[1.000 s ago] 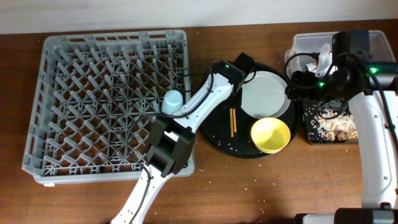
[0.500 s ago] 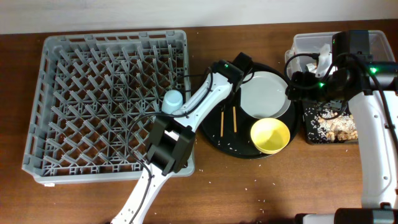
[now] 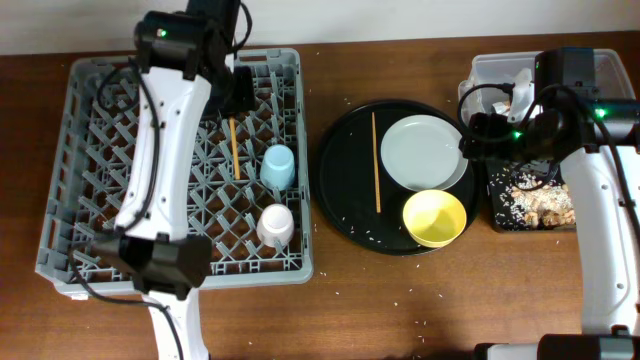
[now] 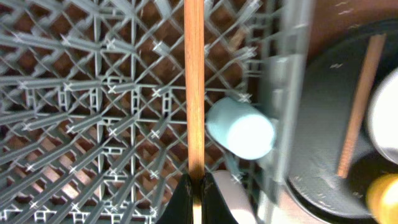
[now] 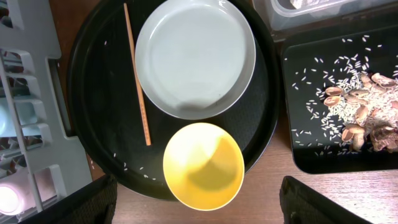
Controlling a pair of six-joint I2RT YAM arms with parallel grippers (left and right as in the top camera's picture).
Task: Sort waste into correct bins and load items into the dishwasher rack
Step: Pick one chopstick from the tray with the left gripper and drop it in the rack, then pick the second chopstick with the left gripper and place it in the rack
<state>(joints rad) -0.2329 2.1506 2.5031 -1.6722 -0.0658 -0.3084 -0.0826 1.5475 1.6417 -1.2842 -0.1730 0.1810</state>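
My left gripper is shut on one brown chopstick and holds it over the grey dishwasher rack; from overhead that chopstick hangs beside the light-blue cup. The pale-pink cup sits in the rack too. The other chopstick lies on the round black tray, left of the plate and the yellow bowl. My right gripper is open above the bowl, with nothing between its fingers.
At the far right stand the clear tub with white paper in it and the shallow black tray holding food scraps and rice. Rice grains are scattered on the round tray and on the wooden table.
My left arm has swung from the round tray to over the rack and has shut on one chopstick. The other chopstick stayed on the tray. The right arm has not moved.
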